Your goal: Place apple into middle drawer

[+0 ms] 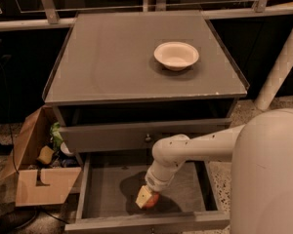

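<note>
Hanging low inside the middle drawer (107, 191), the claw (146, 198) is clenched on the apple (153, 201), with one pale pad covering the fruit's left side. The apple lies directly beneath the claw, near the drawer's front board and roughly mid-width. Whether it touches the grey floor cannot be made out. By that reading, only a short lowering and a release remain. The white bowl (176, 55) sits on the counter (107, 57) above.
</note>
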Action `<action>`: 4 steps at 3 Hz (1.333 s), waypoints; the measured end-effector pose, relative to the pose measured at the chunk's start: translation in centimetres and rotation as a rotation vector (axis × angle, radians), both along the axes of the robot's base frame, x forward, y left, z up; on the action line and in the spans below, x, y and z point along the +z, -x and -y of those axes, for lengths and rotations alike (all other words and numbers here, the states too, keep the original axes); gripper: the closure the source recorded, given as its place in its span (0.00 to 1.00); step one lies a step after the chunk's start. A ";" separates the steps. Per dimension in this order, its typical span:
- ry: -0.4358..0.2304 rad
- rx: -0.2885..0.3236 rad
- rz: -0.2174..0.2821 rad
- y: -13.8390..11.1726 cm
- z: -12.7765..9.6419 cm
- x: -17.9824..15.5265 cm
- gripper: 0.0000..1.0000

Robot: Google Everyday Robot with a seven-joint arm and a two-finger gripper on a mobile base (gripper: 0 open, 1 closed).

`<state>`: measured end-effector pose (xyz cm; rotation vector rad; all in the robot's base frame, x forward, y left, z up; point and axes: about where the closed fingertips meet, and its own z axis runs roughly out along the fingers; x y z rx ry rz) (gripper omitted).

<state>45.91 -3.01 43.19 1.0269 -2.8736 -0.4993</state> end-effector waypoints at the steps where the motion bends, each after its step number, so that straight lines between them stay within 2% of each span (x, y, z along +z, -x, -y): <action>1: -0.012 -0.026 -0.029 -0.5 0.1 -1.4 1.00; 2: -0.024 -0.070 -0.066 -1.2 0.6 -3.2 1.00; 4: -0.046 -0.166 -0.170 -0.3 2.1 -6.6 1.00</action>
